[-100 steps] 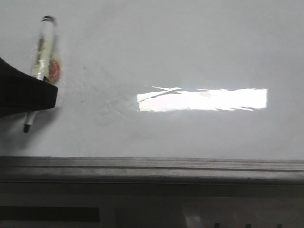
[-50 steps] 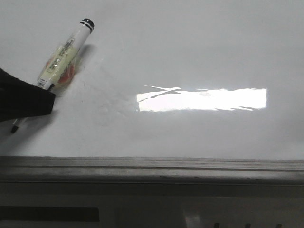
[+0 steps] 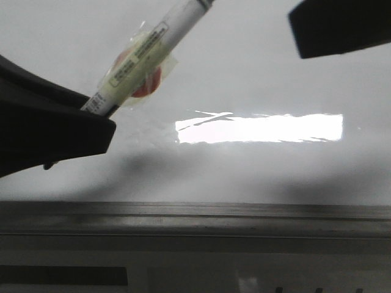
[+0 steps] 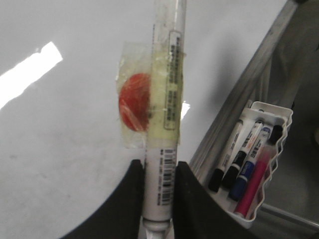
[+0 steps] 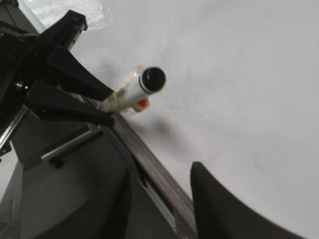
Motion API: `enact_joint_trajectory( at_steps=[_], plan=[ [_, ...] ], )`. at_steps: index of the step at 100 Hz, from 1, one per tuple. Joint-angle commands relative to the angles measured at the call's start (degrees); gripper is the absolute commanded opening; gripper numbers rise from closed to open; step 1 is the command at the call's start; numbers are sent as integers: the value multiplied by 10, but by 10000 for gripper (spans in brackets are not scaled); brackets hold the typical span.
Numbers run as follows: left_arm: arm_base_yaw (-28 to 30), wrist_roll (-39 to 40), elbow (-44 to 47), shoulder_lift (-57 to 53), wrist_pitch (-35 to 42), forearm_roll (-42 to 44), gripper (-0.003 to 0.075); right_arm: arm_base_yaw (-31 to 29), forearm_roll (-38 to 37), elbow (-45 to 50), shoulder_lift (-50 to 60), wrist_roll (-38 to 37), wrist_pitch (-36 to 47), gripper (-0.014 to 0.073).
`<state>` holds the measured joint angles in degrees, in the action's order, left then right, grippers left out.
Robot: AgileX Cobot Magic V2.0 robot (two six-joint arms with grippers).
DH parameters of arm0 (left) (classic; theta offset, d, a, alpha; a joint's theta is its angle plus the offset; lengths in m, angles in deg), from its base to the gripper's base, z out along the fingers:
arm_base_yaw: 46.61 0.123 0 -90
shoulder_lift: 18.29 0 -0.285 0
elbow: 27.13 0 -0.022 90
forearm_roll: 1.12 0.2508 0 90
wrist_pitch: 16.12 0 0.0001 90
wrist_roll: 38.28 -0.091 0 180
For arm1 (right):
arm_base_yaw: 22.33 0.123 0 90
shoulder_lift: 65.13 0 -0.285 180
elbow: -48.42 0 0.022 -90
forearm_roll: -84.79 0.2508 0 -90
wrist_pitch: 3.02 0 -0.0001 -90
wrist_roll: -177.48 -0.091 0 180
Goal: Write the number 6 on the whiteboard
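Note:
The whiteboard [image 3: 256, 73] is glossy white with a bright rectangular reflection, and I see no number 6 on it. My left gripper [image 3: 91, 122] is shut on a white marker [image 3: 143, 52] that has yellow tape and a red sticker. The marker slants up to the right, and its dark tip [image 3: 47, 165] pokes out below the fingers, near the board. In the left wrist view the jaws [image 4: 159, 174] clamp the barcode end of the marker [image 4: 167, 99]. My right gripper [image 3: 339, 27] hangs at the upper right, open and empty. In its own view it [image 5: 159, 179] is over the board's edge.
A grey metal ledge [image 3: 195, 213] runs along the board's near edge. A white tray [image 4: 271, 149] with several markers sits beyond that ledge by the left arm. The right wrist view shows the left gripper [image 5: 94, 104] and the marker's black end [image 5: 152, 78].
The left gripper has moved right and nearer the camera, and the marker has swung to a flatter slant. The right gripper has come into view at the upper right.

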<state>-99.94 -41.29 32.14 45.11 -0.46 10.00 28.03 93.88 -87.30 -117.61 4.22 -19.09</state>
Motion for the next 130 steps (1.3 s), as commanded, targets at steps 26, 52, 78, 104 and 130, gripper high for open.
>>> enact_joint_trajectory(
  at_steps=[26, 52, 78, 104, 130],
  plan=[
    [-41, 0, -14, -7, 65, 16, -20, 41, 27, -70, -68, 8, 72, 261],
    [-41, 0, -14, -7, 70, 16, -20, 68, 28, -75, -99, 8, 115, 260],
    [-41, 0, -14, -7, 74, 16, -20, 68, 31, -75, -116, 3, 125, 258],
    [-41, 0, -14, -7, 74, 16, -20, 68, 35, -75, -118, 3, 124, -75],
    [-40, 0, -14, -7, 74, 11, 213, 68, 28, -75, -118, 2, 123, -64]
  ],
)
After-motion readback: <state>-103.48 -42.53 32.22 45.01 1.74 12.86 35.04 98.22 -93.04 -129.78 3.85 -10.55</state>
